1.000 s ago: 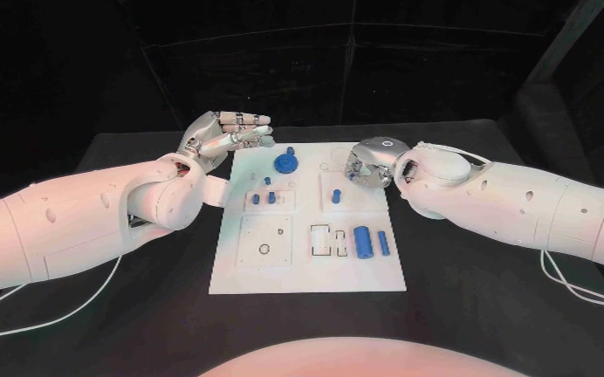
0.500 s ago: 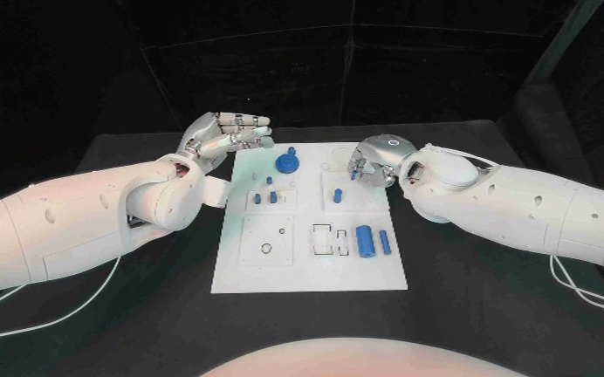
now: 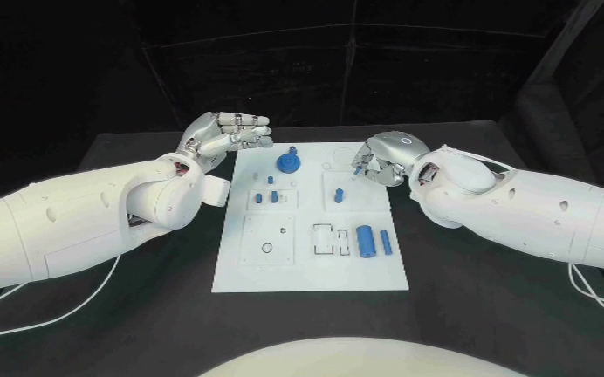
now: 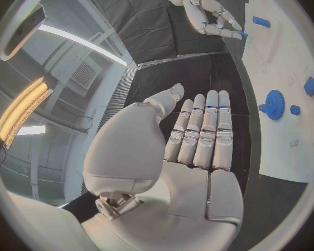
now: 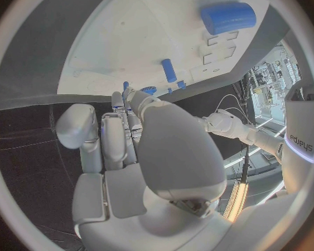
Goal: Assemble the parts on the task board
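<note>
Right hand (image 3: 374, 161) at task board (image 3: 312, 277) far right corner, small blue part pinched; left hand (image 3: 228, 137) empty, curled beside it; judged a carry.

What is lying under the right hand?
The right hand hangs over the far right part of the white board. The board surface directly beneath it can be seen from the right wrist, and no loose part lies there.
</note>
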